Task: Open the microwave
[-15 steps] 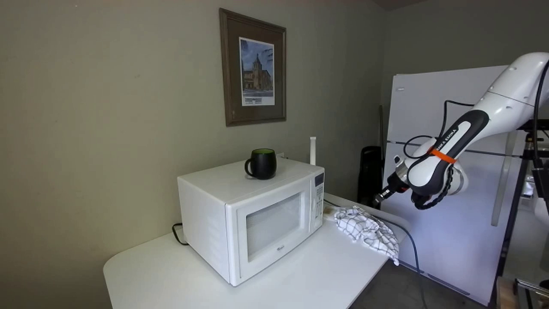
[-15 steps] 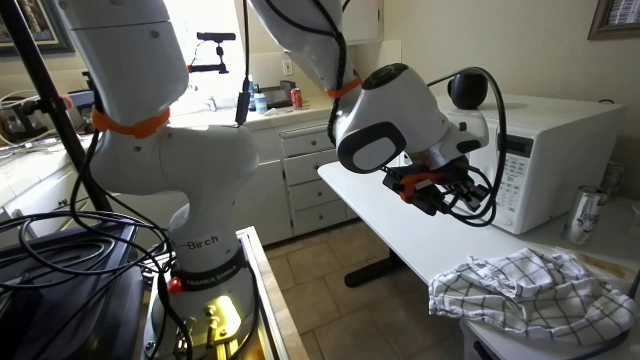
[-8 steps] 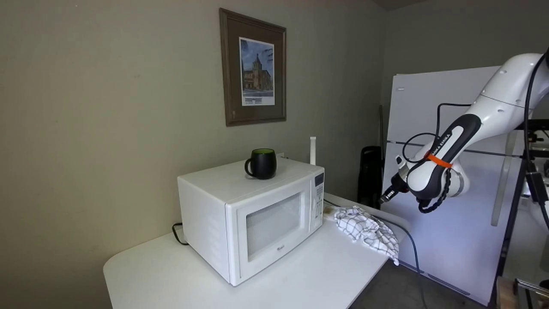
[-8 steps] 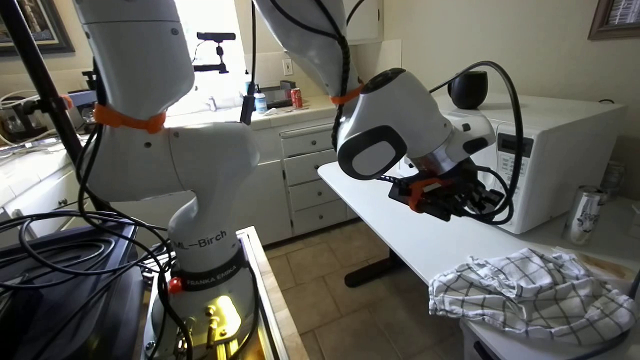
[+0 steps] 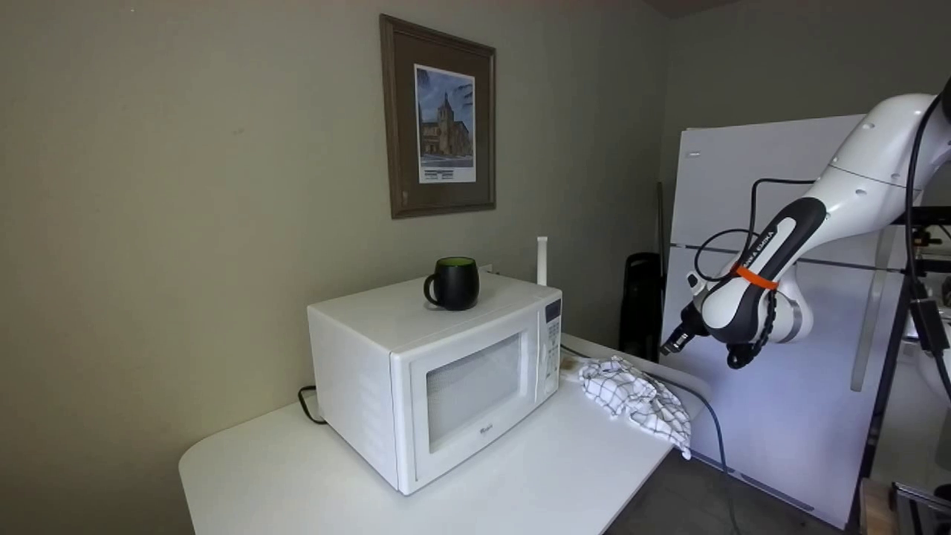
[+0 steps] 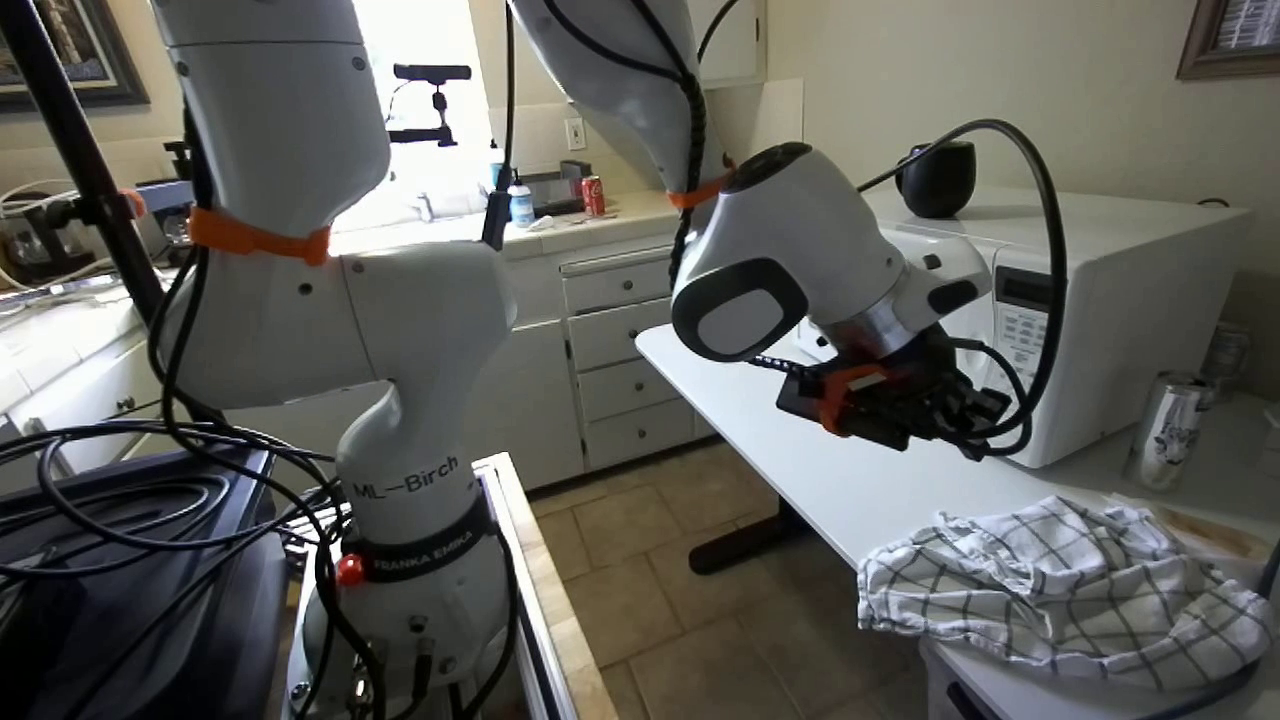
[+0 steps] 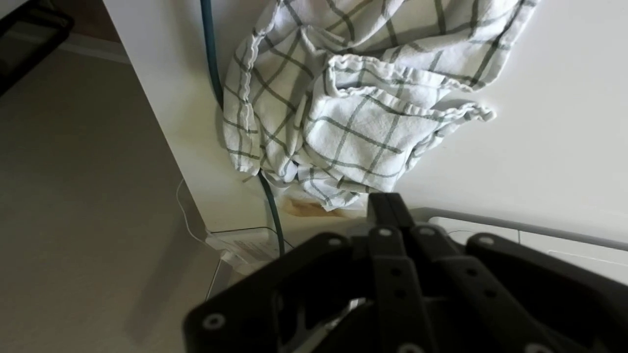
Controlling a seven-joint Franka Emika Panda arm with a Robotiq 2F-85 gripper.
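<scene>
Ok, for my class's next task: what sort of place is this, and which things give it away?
Very likely a kitchen, perhaps in a home: there is a white refrigerator, a microwave, and a counter with drawers beneath it.

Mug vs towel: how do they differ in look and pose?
Look: the mug is black outside and green inside; the towel is white with dark grid lines.
Pose: the mug stands upright on top of the microwave; the towel lies crumpled on the table.
Shared: neither is held by the gripper.
</scene>
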